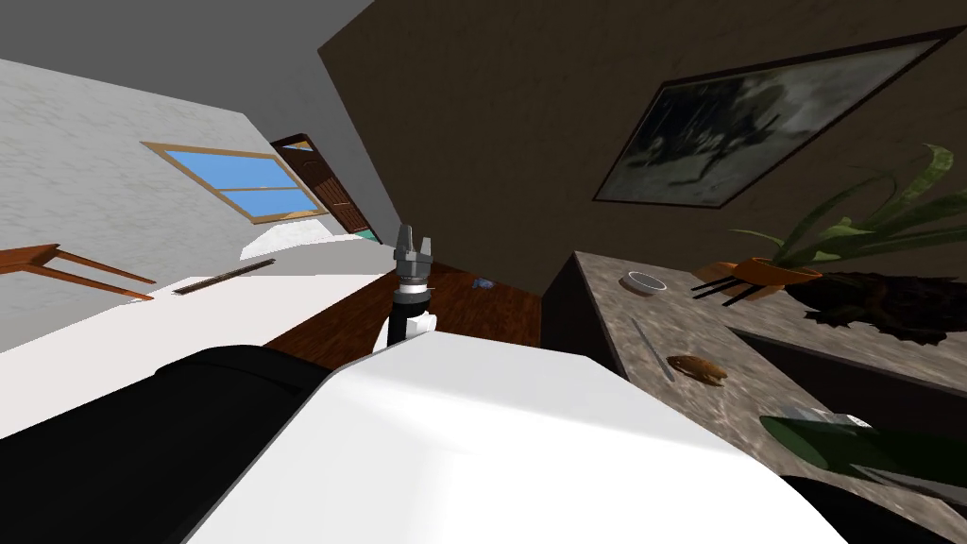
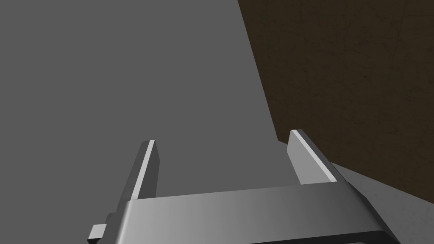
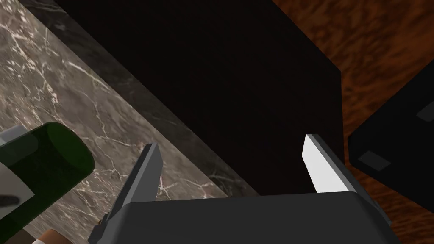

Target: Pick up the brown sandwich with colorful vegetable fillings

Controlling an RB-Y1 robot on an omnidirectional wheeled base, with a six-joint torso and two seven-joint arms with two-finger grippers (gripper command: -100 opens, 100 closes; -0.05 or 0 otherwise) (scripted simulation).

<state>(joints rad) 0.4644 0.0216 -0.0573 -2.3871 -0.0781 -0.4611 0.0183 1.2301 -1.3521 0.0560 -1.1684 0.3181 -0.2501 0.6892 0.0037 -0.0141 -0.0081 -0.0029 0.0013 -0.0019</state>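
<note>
— What's on the bench, counted?

— One brown sandwich, flat on the veined stone top and well apart from both arms. One thin grey utensil lies just beside it. One small round dish sits farther along, and one potted plant stands near the wall. One dark green bottle is at the near end. I cannot make out the sandwich's filling.

— And the grippers?

— Two. The left gripper is raised in the middle of the head view, over the wooden floor and off the bench. Its fingers stand wide apart with nothing between them. The right gripper hangs over the bench's edge. Its fingers are just as wide, and empty too.

— What does each view give?

— The head view gives the sandwich, utensil, dish and plant laid out along the bench. The right wrist view gives the bottle's green body near one finger. It also gives the stone top's pale veins and the bench's black side, which drops to the floor.
</note>
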